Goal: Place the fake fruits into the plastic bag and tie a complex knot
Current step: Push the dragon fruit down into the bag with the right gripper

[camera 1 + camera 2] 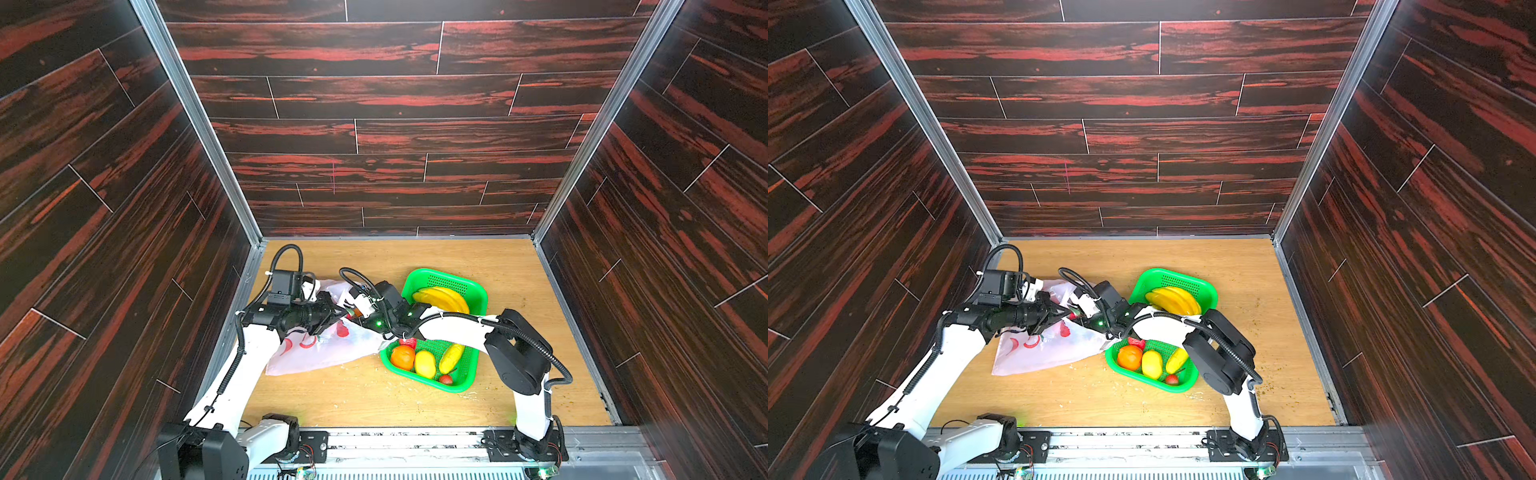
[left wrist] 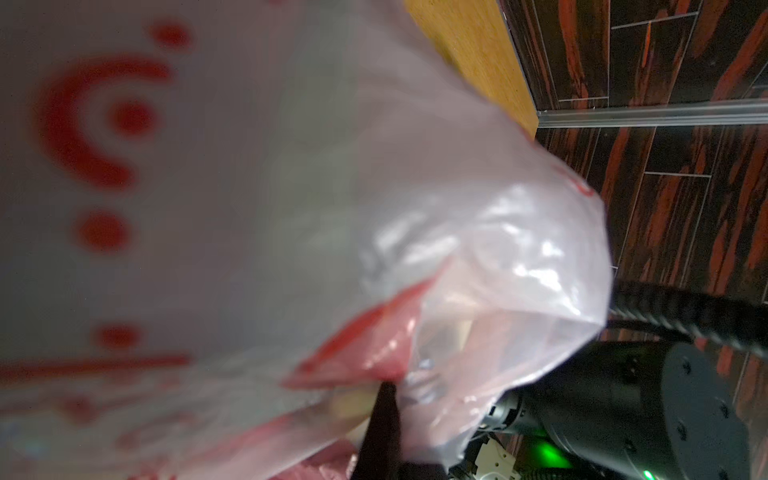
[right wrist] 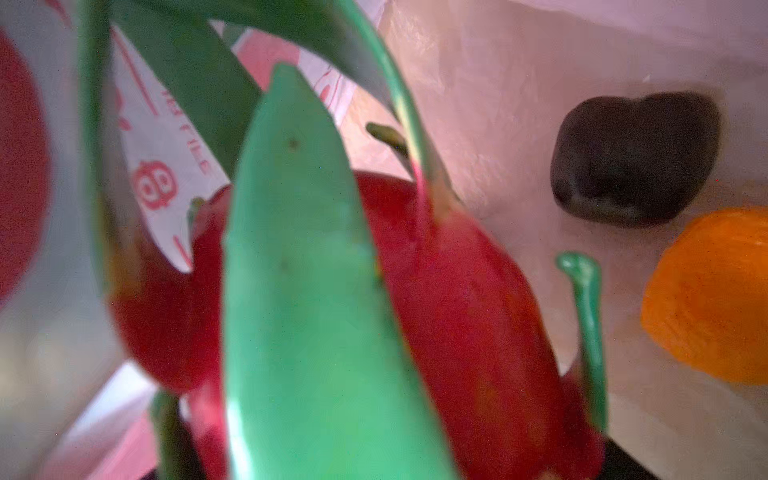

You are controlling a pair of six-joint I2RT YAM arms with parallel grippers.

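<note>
- plastic bag (image 1: 324, 353): lies on the table (image 1: 374, 399), left of the green basket (image 1: 451, 281) in both top views, mouth end lifted.
- left pincer (image 1: 337, 315): closed, clamped on the bag's rim film.
- right pincer (image 1: 354, 311): at the bag's mouth; whether it grips or stands free cannot be told.
- dragon fruit (image 3: 457, 291): inside the bag, close before the right wrist camera, near a dark round fruit (image 3: 636, 158) and an orange fruit (image 3: 715, 299).
- banana bunch (image 1: 442, 299), lemon (image 1: 424, 363): in the basket.
</note>
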